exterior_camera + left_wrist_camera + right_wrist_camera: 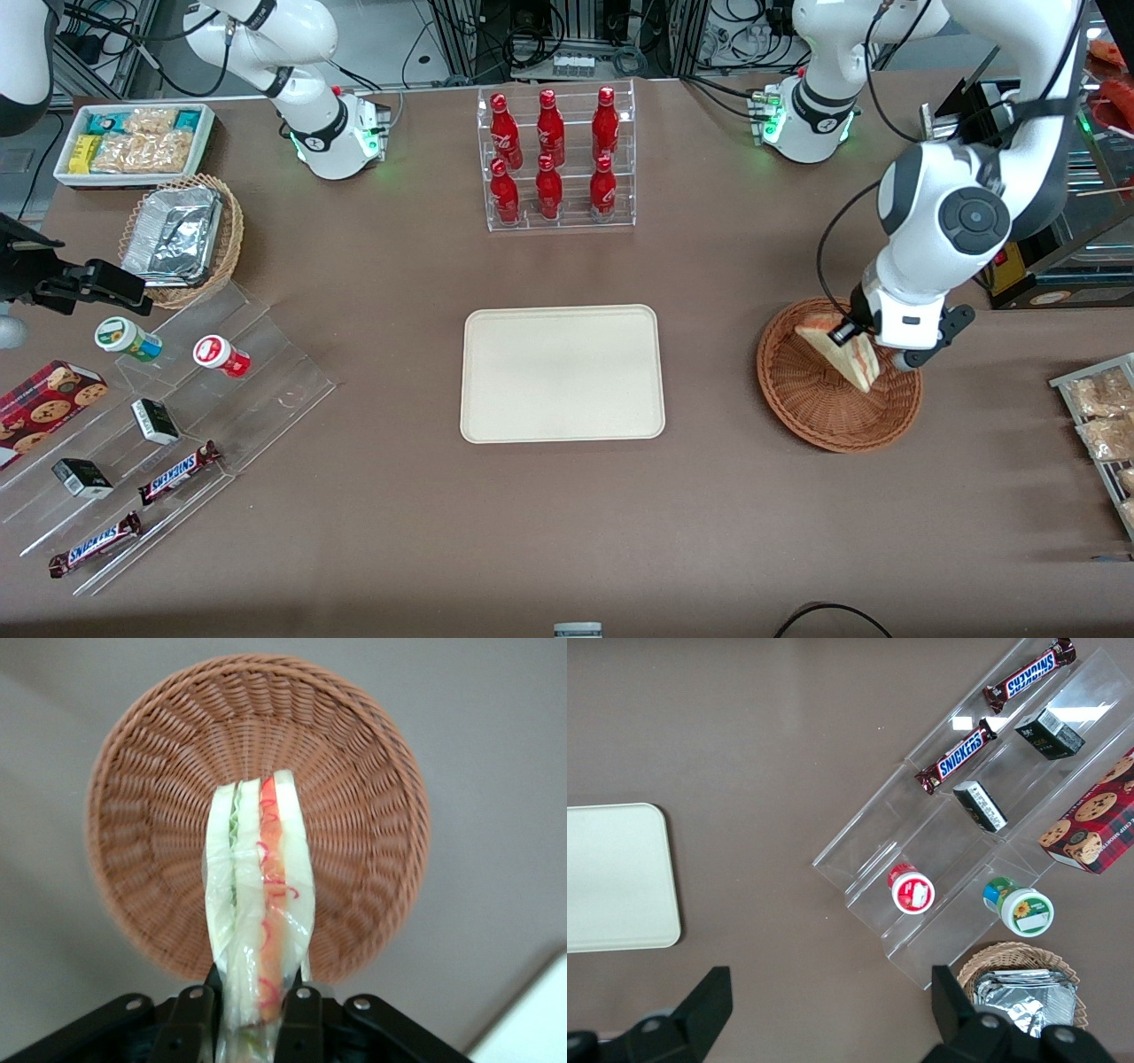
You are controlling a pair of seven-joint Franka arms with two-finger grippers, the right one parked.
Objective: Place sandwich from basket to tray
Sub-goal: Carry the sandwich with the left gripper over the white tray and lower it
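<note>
We are seeing the tray [562, 373] lying bare at the centre of the front frame, the basket [819, 403] sitting well apart from it at centre right. Our gripper [858, 347] is hovering over the basket, fingers [193, 1014] pinching the sandwich [843, 353], which is hanging clear above the weave, filling edge [266, 895] facing the wrist camera.

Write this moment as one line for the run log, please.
phase: lifting | gripper: shut on sandwich, above basket | tray: holds nothing, toward parked arm's end from basket
</note>
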